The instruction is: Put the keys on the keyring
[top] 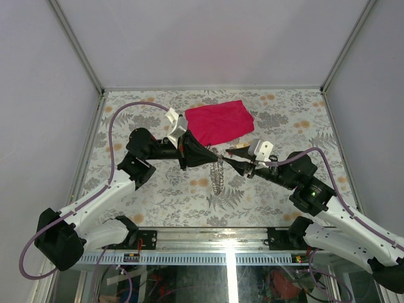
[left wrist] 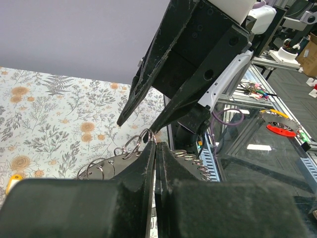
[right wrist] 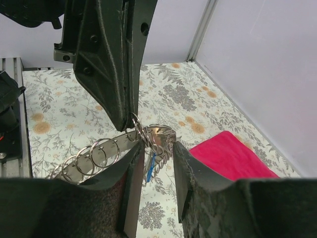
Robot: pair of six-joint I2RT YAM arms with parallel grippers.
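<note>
A silver keyring (right wrist: 135, 125) is pinched in the tips of my left gripper (right wrist: 130, 116), which is shut on it above the table. A bunch of silver keys (right wrist: 162, 136) and a flat metal strip with several rings (right wrist: 94, 151) hang from the keyring. My right gripper (right wrist: 157, 148) is open, its jaws standing on either side of the key bunch at the tips. In the top view the left gripper (top: 213, 158) and right gripper (top: 230, 158) meet tip to tip, with the strip (top: 218, 180) dangling below. In the left wrist view my left gripper (left wrist: 155, 139) holds the ring (left wrist: 132, 144).
A red cloth (top: 219, 121) lies flat at the back centre of the floral table (top: 284, 126), just behind the grippers; it also shows in the right wrist view (right wrist: 230, 153). White walls with metal posts close in the sides and back.
</note>
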